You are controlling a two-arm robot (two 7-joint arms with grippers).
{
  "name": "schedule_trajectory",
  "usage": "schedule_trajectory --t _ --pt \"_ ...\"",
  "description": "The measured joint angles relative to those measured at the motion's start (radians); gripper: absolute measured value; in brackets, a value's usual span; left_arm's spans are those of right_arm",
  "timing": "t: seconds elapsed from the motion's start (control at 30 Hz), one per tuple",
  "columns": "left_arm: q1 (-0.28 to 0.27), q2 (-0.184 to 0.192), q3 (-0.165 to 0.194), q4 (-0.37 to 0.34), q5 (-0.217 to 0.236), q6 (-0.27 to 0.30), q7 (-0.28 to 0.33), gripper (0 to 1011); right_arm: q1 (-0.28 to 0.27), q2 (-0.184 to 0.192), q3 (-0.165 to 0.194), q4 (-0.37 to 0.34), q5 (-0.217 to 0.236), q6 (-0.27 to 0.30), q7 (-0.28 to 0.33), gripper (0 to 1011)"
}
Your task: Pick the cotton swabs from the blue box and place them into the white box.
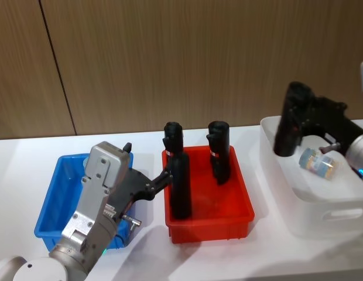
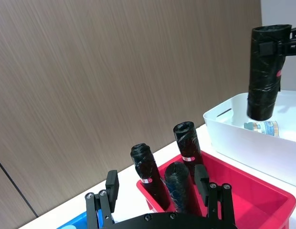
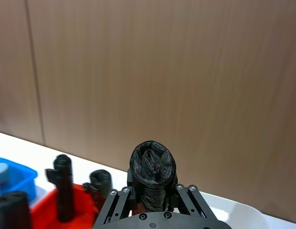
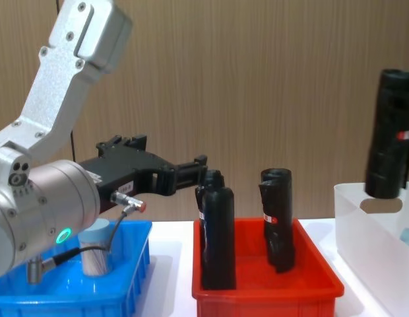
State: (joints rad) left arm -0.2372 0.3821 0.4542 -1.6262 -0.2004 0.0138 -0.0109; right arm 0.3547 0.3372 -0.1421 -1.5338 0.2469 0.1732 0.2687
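One cotton swab tub (image 4: pixel 95 256) stands in the blue box (image 4: pixel 135 264); right gripper (image 3: pixel 153 191) jaws clamp a black roll (image 3: pixel 152 174).

Even, soft overhead light is falling across all views, fairly bright, no harsh glare. The white table (image 1: pixel 29 158) is carrying faint diffuse shadows beside the red bin (image 1: pixel 208 219), spreading toward 7 o'clock in the head view. The wooden wall (image 3: pixel 162 71) is showing warm, slightly dim. The left arm housing (image 4: pixel 33 198) is looming large and catching soft highlights in the chest view. Head view corners are looking mildly soft.
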Motion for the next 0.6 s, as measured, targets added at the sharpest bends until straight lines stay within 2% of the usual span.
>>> schedule_trajectory --t 0.3,0.6 --pt "0.0 0.0 0.0 0.0 0.0 0.0 0.0 1004 0.003 0.021 0.021 0.048 -0.02 -0.005 -0.024 347" --pt "0.0 0.0 0.0 0.0 0.0 0.0 0.0 1004 0.009 0.025 0.026 0.114 -0.027 -0.012 -0.031 347"
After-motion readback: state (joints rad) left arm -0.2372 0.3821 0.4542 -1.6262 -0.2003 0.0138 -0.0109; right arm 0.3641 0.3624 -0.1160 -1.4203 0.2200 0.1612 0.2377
